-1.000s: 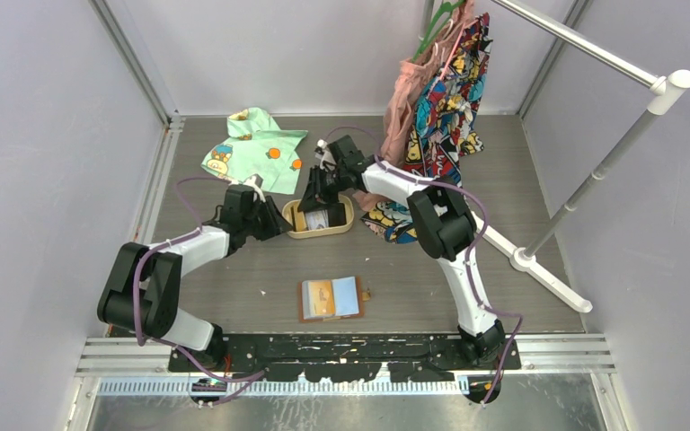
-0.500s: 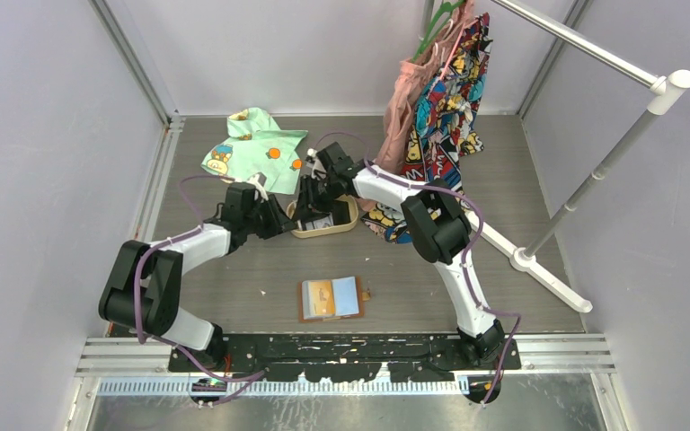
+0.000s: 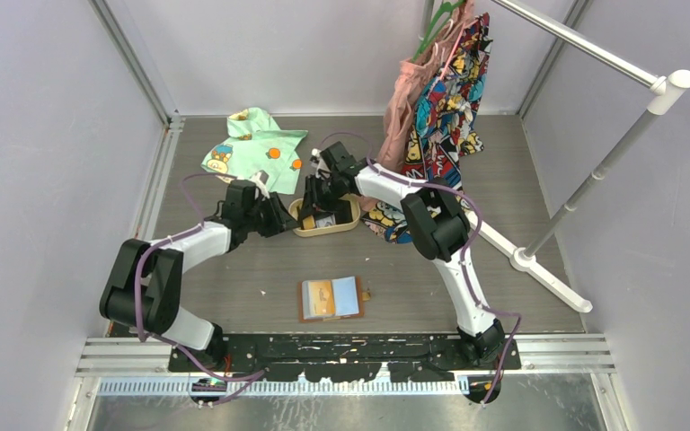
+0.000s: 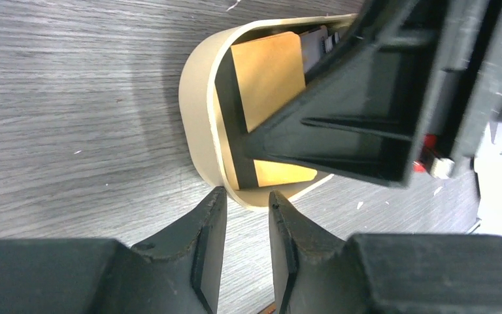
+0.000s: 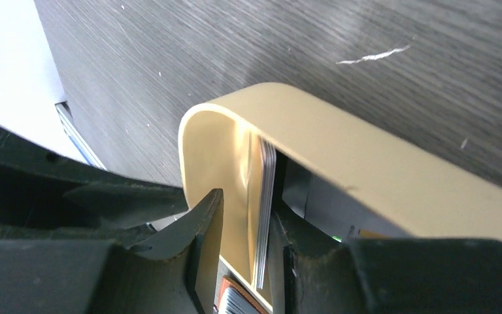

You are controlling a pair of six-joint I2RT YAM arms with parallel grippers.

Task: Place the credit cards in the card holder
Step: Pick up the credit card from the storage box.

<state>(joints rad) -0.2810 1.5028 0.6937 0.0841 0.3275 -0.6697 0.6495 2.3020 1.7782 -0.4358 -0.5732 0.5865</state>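
Observation:
The brown card holder (image 3: pixel 306 314) lies open near the front, with an orange card (image 3: pixel 318 297) and a light blue card (image 3: pixel 347 295) on it. More credit cards sit in a tan oval tray (image 3: pixel 346 224). My right gripper (image 3: pixel 316 205) reaches into the tray. In the right wrist view its jaws (image 5: pixel 245 219) stand open around a stack of cards on edge (image 5: pixel 266 196), which leans on the right finger (image 5: pixel 287 248). My left gripper (image 3: pixel 284 222) is open and empty at the tray's left end (image 4: pixel 196 111). An orange card with a black stripe (image 4: pixel 268 78) shows there.
A green child's shirt (image 3: pixel 253 148) lies behind the tray at the left. Patterned clothes (image 3: pixel 445 99) hang from a rack (image 3: pixel 593 54) at the back right, and its base bar (image 3: pixel 539 269) runs across the table's right side. A patterned cloth (image 3: pixel 386 224) lies right of the tray.
My right gripper has dropped lower into the tray, around the cards. My left gripper is still at the tray's left end. The card holder has not moved.

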